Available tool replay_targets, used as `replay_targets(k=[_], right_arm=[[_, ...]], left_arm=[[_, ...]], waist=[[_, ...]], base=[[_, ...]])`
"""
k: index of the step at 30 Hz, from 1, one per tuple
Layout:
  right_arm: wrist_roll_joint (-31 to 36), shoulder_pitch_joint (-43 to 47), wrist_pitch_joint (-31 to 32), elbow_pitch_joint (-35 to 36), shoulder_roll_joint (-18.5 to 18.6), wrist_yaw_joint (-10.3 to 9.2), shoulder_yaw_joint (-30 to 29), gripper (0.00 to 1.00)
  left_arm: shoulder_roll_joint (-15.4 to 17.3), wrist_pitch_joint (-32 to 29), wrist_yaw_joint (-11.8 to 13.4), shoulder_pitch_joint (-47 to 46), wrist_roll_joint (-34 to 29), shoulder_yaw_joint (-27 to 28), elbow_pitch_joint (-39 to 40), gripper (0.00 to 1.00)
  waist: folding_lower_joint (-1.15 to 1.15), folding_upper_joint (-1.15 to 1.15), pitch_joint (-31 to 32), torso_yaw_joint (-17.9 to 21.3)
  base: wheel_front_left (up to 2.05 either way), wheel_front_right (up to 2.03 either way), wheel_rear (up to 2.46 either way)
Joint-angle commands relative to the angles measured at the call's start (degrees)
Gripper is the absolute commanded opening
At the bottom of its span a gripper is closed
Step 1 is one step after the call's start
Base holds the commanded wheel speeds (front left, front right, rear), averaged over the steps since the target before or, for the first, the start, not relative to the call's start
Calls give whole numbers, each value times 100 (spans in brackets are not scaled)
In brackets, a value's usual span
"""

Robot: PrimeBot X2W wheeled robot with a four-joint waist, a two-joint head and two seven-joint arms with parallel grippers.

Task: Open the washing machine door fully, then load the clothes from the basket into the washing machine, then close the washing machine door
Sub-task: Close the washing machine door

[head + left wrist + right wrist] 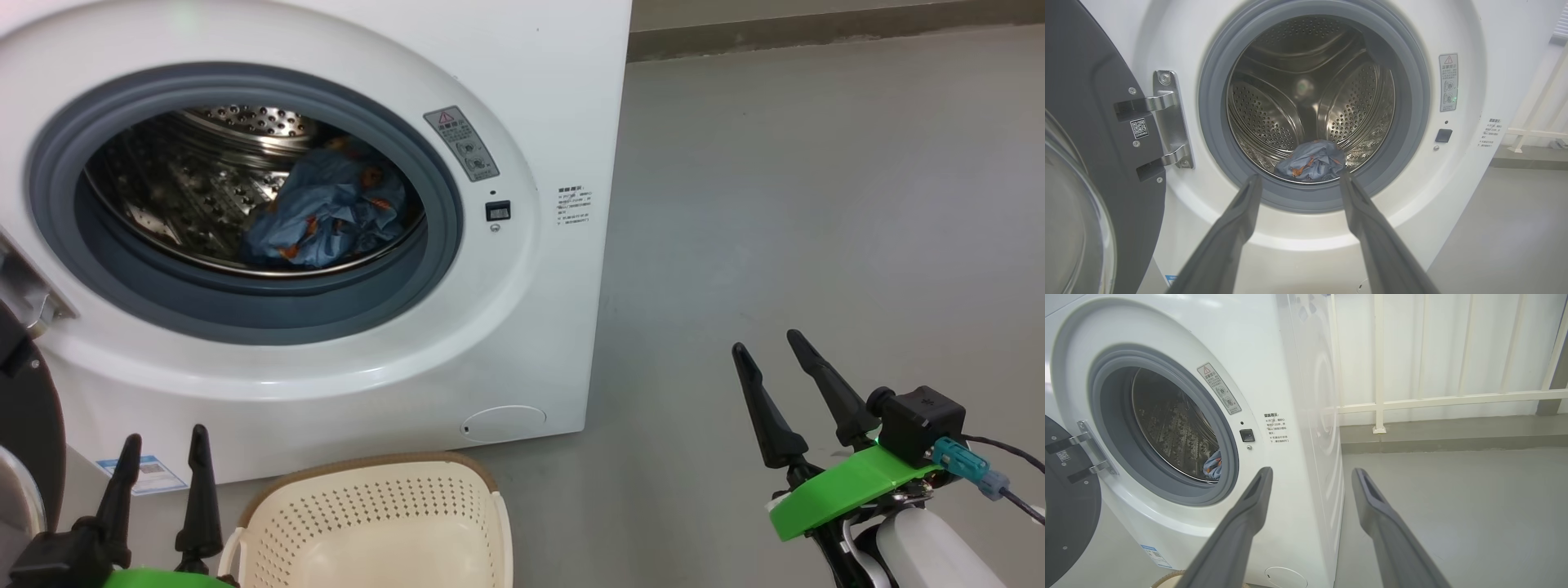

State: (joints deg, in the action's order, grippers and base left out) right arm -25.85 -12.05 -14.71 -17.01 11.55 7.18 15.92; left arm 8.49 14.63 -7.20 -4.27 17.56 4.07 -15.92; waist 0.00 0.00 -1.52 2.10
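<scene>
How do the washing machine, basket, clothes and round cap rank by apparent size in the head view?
Largest to smallest:
washing machine
basket, cut off at the bottom edge and nearest the camera
clothes, farther back inside, so their rank against the basket is unsure
round cap

One washer [522, 98], with one round door [1086, 102] and one steel drum [1310, 102]. One basket [367, 506] on the floor. One bundle of blue clothes [326, 216] in the drum; the number of garments in it cannot be told. Two robot hands, one left hand [163, 437] and one right hand [766, 343], each with two dark fingers [1237, 228]. Two metal hinge arms [1157, 102] join door and washer. The washer's front carries one grey warning label [462, 144], one black latch socket [498, 211], one round cap [504, 424] and one blue sticker [140, 474].
</scene>
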Motion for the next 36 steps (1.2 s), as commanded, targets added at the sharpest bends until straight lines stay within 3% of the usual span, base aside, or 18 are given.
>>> replay_targets(k=[1, 11, 26, 36], right_arm=[[-31, -17, -29, 131, 35, 31, 82, 100], [-31, -34, -29, 120, 31, 31, 81, 100], [-31, -48, -29, 112, 30, 31, 96, 100], [-44, -40, -29, 90, 44, 31, 125, 100]], left_arm=[[167, 37, -22, -113, -8, 172, 105, 100], [174, 37, -25, -113, -19, 180, 150, 100], [207, 37, -28, -86, 7, 131, 206, 100], [223, 37, -28, -76, -7, 98, 184, 100]], waist=[[0, 0, 1, 0], [0, 0, -16, 2], [0, 0, -26, -6], [0, 0, 11, 5]], base=[[0, 0, 0], [-56, 43, 13], [-186, 167, 18], [-72, 72, 0]])
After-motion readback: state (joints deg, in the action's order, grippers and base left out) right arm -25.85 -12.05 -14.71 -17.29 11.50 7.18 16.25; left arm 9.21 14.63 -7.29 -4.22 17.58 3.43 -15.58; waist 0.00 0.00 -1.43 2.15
